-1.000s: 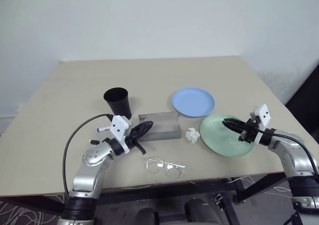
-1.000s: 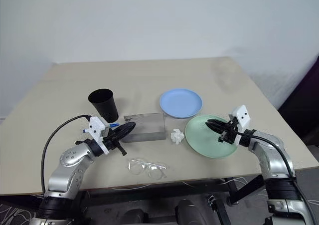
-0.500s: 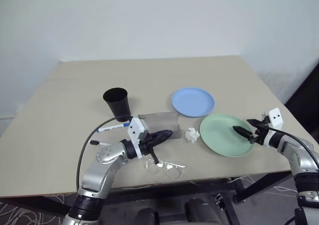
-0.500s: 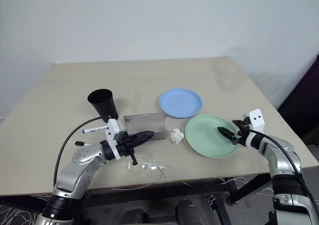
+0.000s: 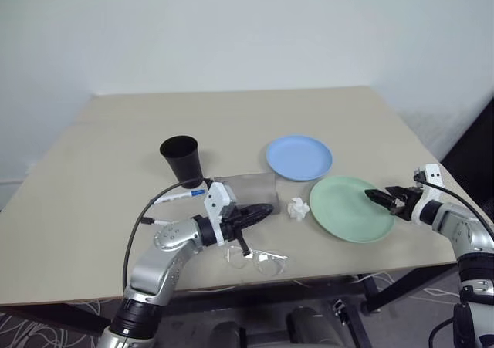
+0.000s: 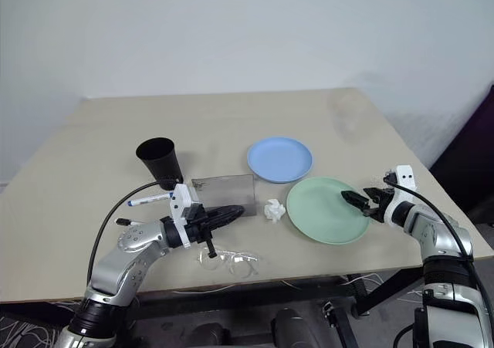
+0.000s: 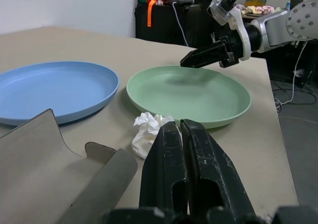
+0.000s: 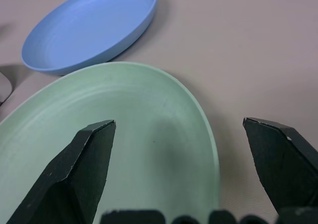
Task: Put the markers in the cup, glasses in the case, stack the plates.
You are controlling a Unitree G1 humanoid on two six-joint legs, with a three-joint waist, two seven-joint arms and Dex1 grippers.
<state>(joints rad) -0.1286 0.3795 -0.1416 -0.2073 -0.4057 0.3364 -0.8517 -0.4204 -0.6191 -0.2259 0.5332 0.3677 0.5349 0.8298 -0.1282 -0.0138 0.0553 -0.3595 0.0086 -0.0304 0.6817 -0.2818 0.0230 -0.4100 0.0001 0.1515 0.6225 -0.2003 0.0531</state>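
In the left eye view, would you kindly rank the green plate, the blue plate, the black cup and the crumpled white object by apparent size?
1. Green plate, largest; it lies nearer the camera, so its true match with the blue one is unsure.
2. Blue plate.
3. Black cup.
4. Crumpled white object.

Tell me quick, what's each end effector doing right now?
Left end effector: closed, holding nothing.
Right end effector: open, empty, straddling the rim of the green plate.
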